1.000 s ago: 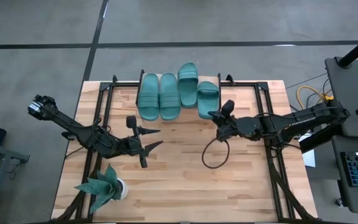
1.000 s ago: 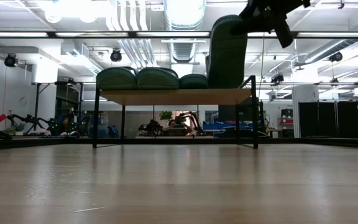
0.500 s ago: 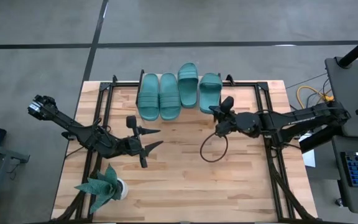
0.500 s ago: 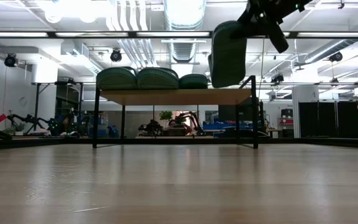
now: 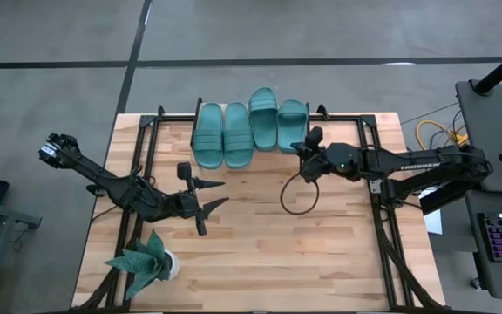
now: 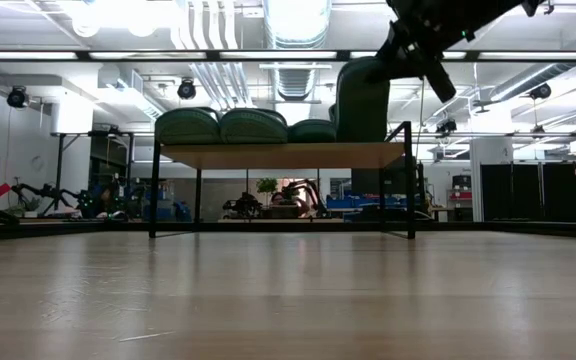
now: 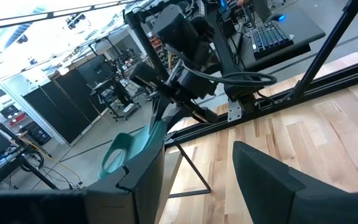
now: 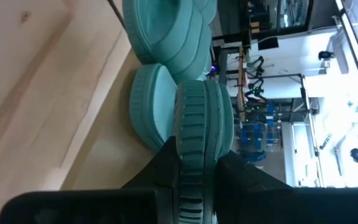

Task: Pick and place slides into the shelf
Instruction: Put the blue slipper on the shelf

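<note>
Three teal slides (image 5: 236, 133) lie side by side on the shelf's wood top (image 6: 278, 154) at the table's far middle. A fourth slide (image 5: 293, 124) stands tipped up at the shelf's right end, beside the third one, and my right gripper (image 5: 307, 152) is shut on its near end. In the low view this slide (image 6: 364, 98) rises above the others, below the gripper (image 6: 408, 52). My left gripper (image 5: 223, 192) hovers open over the table's left middle, its fingers level and with nothing between them (image 7: 197, 168). My right gripper pinches the slide's heel end between its two fingers (image 8: 166, 163), one on each side. The fingers come from the table's right, slanting slightly down. The slide is tipped up with its near end raised. Its far end (image 6: 363, 136) is down at the shelf top.
A teal plant in a white pot (image 5: 149, 262) stands at the near left corner. A dark cable loop (image 5: 295, 194) hangs under the right arm over the table's middle. Black frame bars (image 5: 151, 144) run along the table's left and right sides. The shelf's thin black legs (image 6: 154, 190) stand on the tabletop.
My right gripper has carried the fourth slide toward the table's far edge and onto the shelf's right end, rolling somewhat on the way. The slide has come in next to the third slide and sits lower than half a second ago.
</note>
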Action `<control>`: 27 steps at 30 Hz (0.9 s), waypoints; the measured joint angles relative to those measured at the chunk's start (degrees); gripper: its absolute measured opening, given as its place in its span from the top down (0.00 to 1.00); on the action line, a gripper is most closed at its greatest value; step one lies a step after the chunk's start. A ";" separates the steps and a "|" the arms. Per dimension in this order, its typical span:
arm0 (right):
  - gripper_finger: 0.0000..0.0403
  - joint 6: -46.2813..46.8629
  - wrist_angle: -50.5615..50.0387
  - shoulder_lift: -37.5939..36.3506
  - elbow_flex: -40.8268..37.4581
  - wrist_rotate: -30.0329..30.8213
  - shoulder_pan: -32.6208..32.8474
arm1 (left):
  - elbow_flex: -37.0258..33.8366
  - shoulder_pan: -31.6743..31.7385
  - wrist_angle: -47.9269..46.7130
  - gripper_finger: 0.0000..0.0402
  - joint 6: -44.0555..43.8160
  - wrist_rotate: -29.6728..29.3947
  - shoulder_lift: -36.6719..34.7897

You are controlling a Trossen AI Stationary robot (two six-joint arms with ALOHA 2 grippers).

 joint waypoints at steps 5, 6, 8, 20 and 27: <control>0.88 1.93 -0.02 -0.01 -0.52 -1.33 -0.14 | 0.00 0.00 0.00 0.56 -0.04 -0.01 0.00; 0.88 2.37 0.00 -0.01 -0.58 -2.06 -0.18 | 0.00 0.00 0.00 0.56 -0.04 -0.01 0.00; 0.88 3.39 0.16 0.01 -0.63 -3.19 -0.26 | 0.00 0.00 0.02 0.56 -0.04 0.00 0.00; 0.88 8.84 -0.97 0.17 -0.66 -3.45 -0.25 | 0.00 0.04 0.02 0.56 -0.09 0.00 0.02; 0.73 17.81 -2.93 0.17 -0.66 -3.55 -0.23 | 0.00 0.04 0.02 0.56 -0.09 0.00 0.02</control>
